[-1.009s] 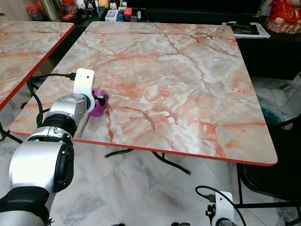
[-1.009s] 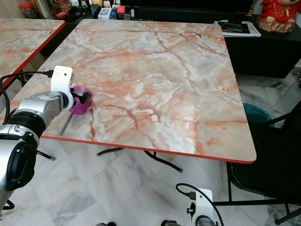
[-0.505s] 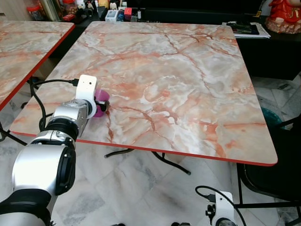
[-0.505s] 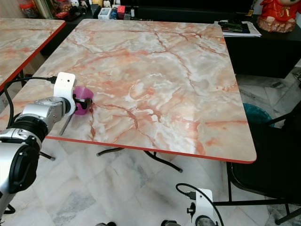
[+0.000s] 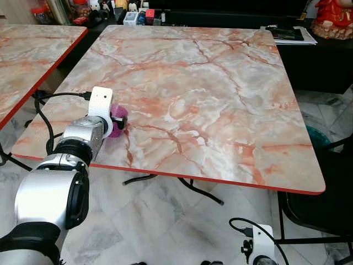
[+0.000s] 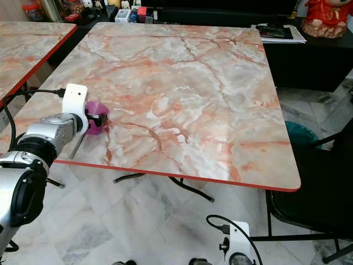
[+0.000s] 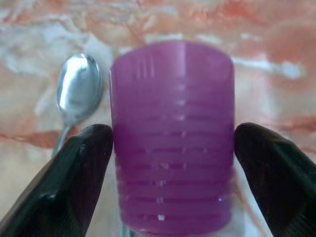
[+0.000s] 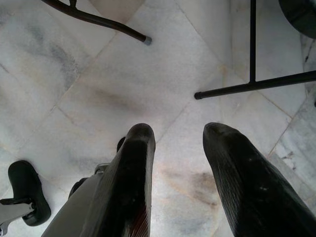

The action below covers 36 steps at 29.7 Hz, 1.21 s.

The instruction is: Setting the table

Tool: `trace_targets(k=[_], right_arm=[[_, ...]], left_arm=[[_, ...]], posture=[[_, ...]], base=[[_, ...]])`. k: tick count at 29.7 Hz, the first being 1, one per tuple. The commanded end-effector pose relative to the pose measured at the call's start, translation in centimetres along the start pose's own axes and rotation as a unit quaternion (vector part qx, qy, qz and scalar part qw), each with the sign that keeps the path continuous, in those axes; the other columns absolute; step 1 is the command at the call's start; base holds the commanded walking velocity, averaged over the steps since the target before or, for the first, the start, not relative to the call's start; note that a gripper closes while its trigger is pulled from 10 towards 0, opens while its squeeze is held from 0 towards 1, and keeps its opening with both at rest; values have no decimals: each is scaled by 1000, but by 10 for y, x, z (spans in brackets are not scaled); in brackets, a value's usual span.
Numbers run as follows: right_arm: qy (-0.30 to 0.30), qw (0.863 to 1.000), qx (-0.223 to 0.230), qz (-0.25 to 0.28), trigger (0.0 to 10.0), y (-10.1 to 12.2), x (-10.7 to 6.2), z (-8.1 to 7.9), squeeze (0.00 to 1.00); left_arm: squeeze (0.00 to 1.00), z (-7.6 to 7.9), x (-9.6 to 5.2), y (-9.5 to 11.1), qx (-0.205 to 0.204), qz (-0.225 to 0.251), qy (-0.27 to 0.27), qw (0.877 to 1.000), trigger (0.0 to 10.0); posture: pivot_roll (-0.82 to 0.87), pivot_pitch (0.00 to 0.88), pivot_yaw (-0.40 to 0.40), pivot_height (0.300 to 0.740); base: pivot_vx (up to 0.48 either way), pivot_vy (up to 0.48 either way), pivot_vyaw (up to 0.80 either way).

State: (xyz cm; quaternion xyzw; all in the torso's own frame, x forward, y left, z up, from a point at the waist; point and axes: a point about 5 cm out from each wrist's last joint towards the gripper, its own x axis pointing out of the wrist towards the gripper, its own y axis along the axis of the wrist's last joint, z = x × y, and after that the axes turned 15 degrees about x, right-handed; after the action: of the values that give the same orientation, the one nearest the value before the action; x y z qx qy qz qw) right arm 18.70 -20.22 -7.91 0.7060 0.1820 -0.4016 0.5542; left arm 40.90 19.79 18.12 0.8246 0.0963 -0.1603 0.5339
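A ribbed purple cup stands upright on the marble table, near its front left corner. My left gripper reaches in from the table's near edge, one black fingertip touching each side of the cup, so it is shut on it. A metal spoon lies on the table just beside the cup, its handle running back toward the table edge under my left arm. My right gripper hangs low over the floor, fingers apart and holding nothing.
A second marble table stands to the left across a narrow gap. Small items crowd a dark counter beyond the far edge. A black chair is at the right. Folding table legs cross the tiled floor.
Over the last second my left gripper has come down slightly around the purple cup. Since half a second ago nothing has visibly moved.
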Motion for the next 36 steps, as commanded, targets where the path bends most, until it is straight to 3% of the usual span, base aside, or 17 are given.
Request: trace_targets(k=[1,36], right_arm=[[-8,1000,6,-8,10000,-6,-1,5,0],[-8,1000,7,-6,10000,-5,-1,5,0]], left_arm=[[0,4,1,-13,-4,-22,-6,1000,10000],[0,21,2,-39,-20,-64,-37,997,10000]], posture=[[-73,144,10,740],[-73,144,9,740]], base=[[0,0,0],[0,0,0]])
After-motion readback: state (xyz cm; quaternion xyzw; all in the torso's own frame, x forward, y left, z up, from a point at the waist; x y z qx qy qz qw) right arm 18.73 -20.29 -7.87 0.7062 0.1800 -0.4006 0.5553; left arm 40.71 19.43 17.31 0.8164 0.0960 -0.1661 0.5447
